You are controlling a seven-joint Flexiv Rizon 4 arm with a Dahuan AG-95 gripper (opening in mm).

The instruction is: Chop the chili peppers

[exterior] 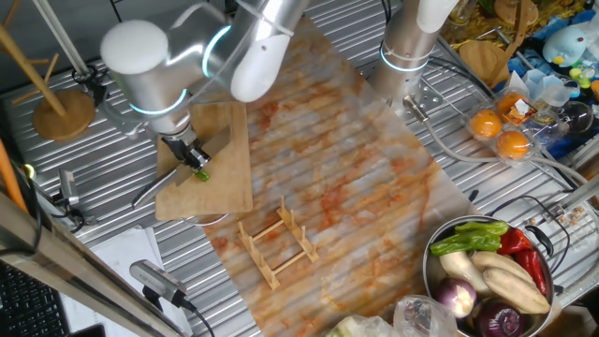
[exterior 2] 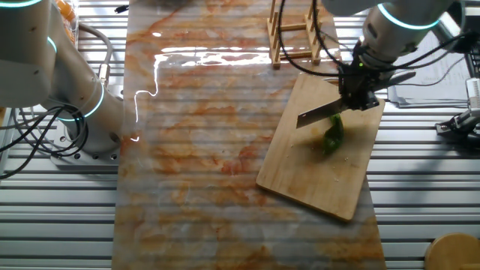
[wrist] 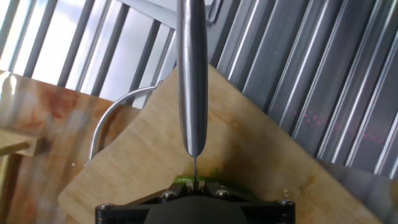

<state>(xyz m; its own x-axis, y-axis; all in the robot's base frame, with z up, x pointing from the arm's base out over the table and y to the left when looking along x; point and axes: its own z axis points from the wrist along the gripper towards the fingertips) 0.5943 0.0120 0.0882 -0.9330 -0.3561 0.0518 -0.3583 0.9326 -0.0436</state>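
Gripping knife [exterior 2: 324,113] — gripper [exterior 2: 358,96] clamped tight on its blade, blade over green chili pepper [exterior 2: 333,136], contact unclear. Pepper lying on wooden cutting board [exterior 2: 315,176] — near its middle.

Knife [exterior 2: 319,115] blade over chili pepper [exterior 2: 333,136] on board [exterior 2: 322,180].

Ribbed metal desk [exterior: 374,28] beneath a translucent, orange-stained sheet [exterior 2: 202,150]; overhead light glares on the sheet; floor apparently not visible.
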